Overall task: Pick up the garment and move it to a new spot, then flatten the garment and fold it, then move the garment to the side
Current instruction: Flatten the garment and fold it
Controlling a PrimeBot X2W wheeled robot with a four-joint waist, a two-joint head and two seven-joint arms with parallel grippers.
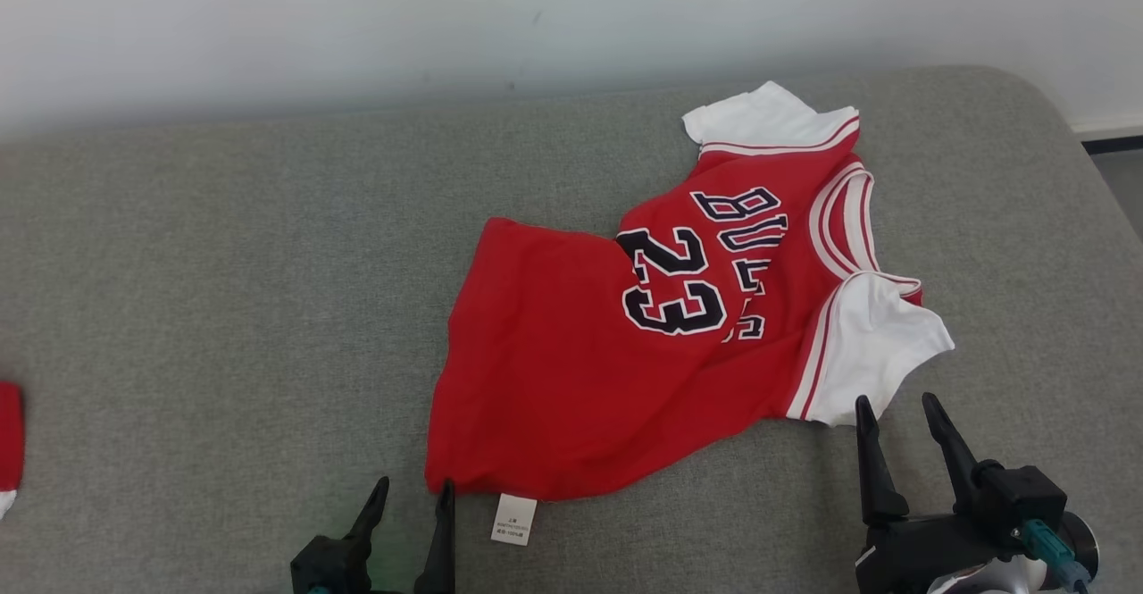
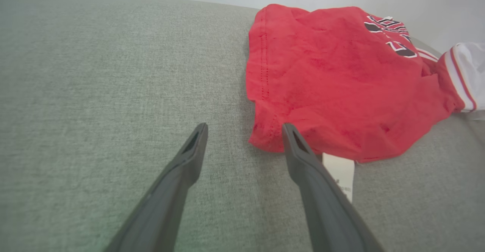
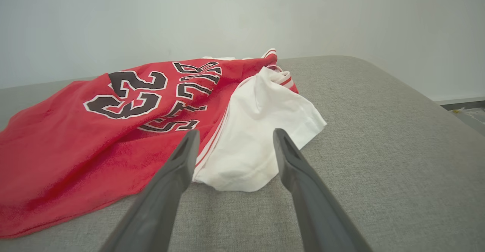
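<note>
While the red jersey (image 1: 571, 380) lies rumpled on the grey cushion (image 1: 223, 263), I see both sets of jaws apart, empty: left gripper (image 1: 415, 484) at its near-left hem, right gripper (image 1: 895, 400) by the white sleeve (image 1: 880, 353).

The red jersey (image 1: 580, 380) carries a large black number (image 1: 674, 280), "23", outlined in white, on its upward side. Just beside it, toward the collar, runs the word (image 1: 743, 219) "BULLS" in matching black letters, the last ones partly lost in a crease. A white tag (image 1: 513, 519) at the hem bears a few printed lines, too small to read.
</note>
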